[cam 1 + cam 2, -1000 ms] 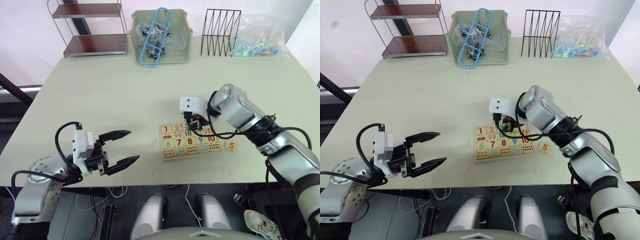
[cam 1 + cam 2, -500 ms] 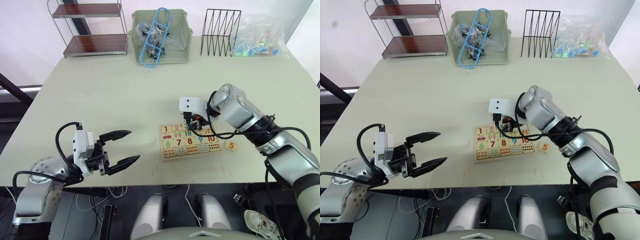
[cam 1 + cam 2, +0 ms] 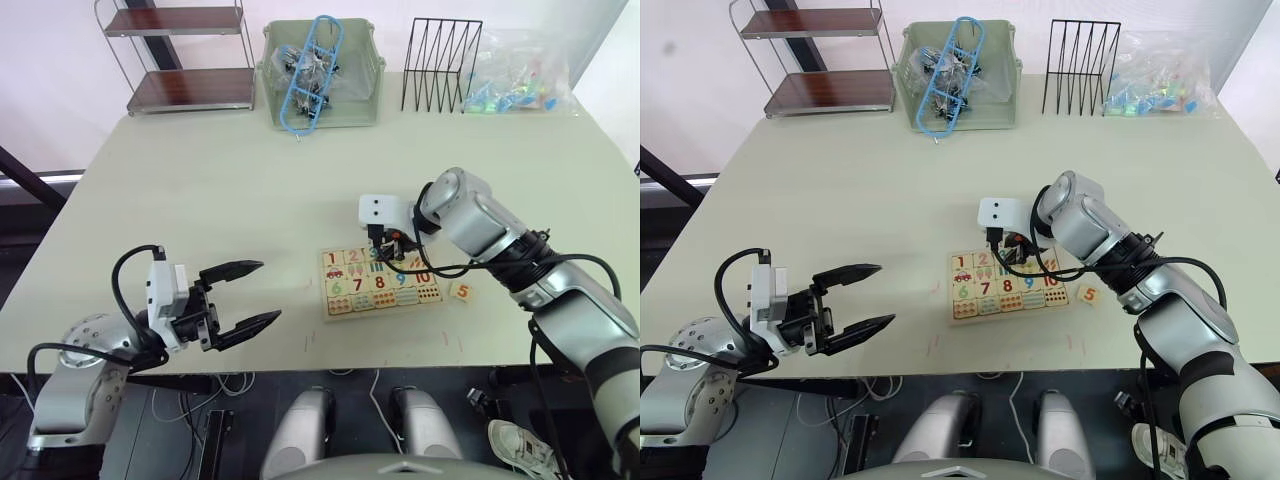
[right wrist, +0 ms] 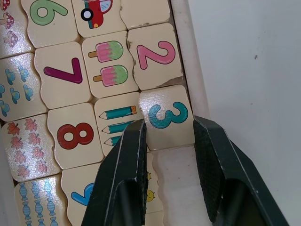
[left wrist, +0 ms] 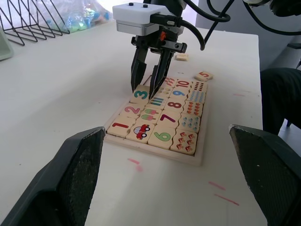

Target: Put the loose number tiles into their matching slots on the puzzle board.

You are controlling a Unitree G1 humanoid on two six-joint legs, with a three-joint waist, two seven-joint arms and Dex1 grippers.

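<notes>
Seating tile 3 in top row of small pale wooden puzzle board [image 3: 381, 281], near desk's front edge.

My right end effector [image 4: 170, 136] straddles teal "3" tile [image 4: 167, 115], fingers parted; left end effector [image 3: 250, 293] open, idle. Next, judged: withdraw, fetch loose "5" tile [image 3: 462, 291] beside board's right side.

no visible change, both arms, tiles and board all unmoved

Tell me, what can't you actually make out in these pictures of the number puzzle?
- Whether the 3 tile lies fully seated: the right gripper straddles it in the right wrist view.
- The slot past the 3: the fingers cover part of it.
- The digit on the small tile behind the puzzle board: too small in the left wrist view.
</notes>
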